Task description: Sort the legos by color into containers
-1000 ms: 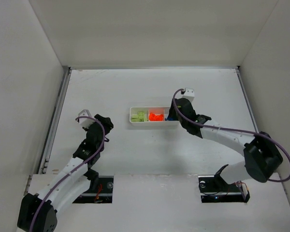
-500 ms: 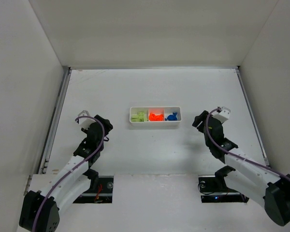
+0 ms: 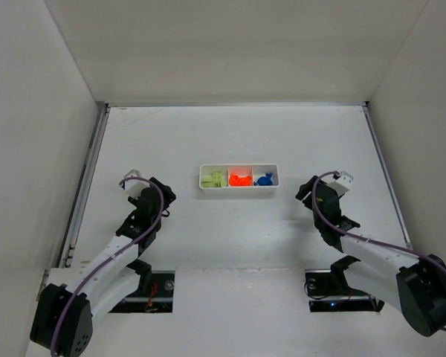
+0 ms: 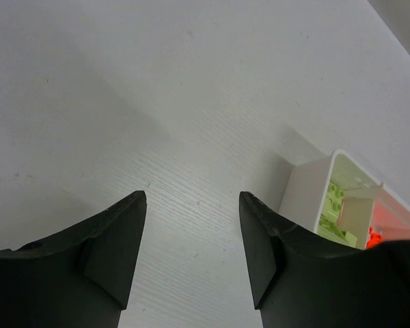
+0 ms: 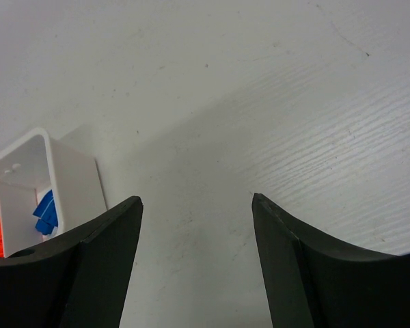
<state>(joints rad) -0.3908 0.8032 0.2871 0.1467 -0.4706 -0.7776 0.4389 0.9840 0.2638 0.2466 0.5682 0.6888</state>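
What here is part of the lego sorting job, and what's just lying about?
Job: white tray; green legos in its left compartment; orange legos, middle; blue legos, right; left claw and right claw, both open, empty.
Not the job: table; enclosure walls.
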